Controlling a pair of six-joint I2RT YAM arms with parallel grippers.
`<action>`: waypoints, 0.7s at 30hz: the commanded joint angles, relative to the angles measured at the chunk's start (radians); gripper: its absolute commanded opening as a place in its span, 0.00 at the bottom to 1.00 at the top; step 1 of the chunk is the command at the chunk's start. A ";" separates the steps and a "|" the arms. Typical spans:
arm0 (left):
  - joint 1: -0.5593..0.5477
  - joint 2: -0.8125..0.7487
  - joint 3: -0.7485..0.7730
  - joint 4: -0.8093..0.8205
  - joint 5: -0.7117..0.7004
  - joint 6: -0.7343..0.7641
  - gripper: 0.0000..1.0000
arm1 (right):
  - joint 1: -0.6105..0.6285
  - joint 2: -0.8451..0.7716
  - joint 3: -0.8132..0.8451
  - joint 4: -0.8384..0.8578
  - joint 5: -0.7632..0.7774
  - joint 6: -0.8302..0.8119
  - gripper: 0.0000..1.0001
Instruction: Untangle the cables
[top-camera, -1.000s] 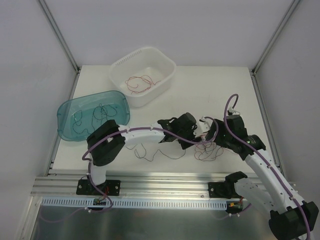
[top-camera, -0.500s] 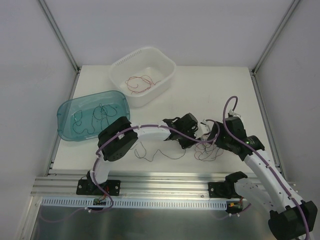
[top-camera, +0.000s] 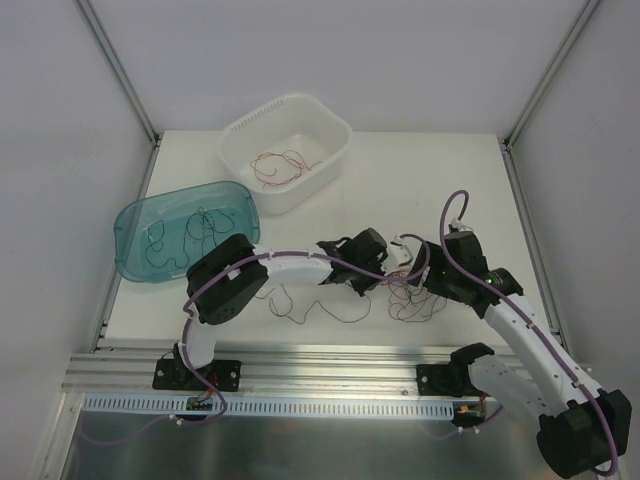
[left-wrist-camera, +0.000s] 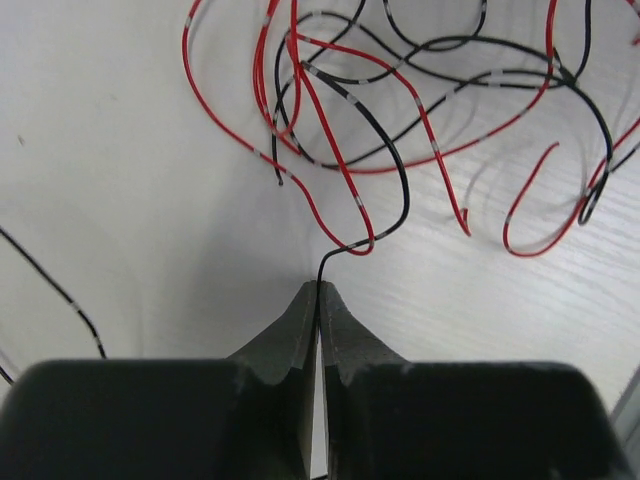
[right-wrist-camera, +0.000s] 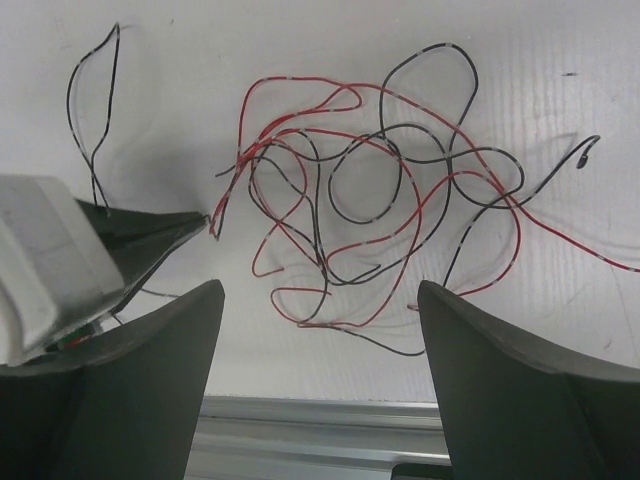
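The cables are a loose clump of hair-thin red and black wires (top-camera: 412, 300) on the white table between the two arms. It also fills the left wrist view (left-wrist-camera: 400, 110) and the right wrist view (right-wrist-camera: 370, 200). My left gripper (left-wrist-camera: 318, 292) sits at the clump's left edge, shut on a single black wire (left-wrist-camera: 400, 200) that curls up from its fingertips into the tangle. In the top view the left gripper (top-camera: 390, 280) points right. My right gripper (right-wrist-camera: 320, 300) hangs open just above the clump with nothing between its fingers.
Loose black strands (top-camera: 300, 305) lie on the table under the left forearm. A teal tub (top-camera: 130, 225) at the left holds black wires, and a white basket (top-camera: 330, 125) at the back holds red wires. An aluminium rail (top-camera: 330, 362) runs along the near edge.
My left gripper has closed from open onto the black wire at the clump's edge, and its elbow has shifted. The right arm has edged slightly left, still open.
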 joint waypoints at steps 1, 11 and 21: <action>0.007 -0.090 -0.085 -0.087 -0.004 -0.091 0.00 | 0.007 0.051 -0.001 0.073 -0.031 0.047 0.83; 0.009 -0.255 -0.224 -0.056 0.042 -0.276 0.00 | 0.022 0.267 0.051 0.207 0.012 0.139 0.82; 0.007 -0.324 -0.290 -0.046 0.021 -0.328 0.00 | 0.129 0.564 0.171 0.256 0.095 0.189 0.79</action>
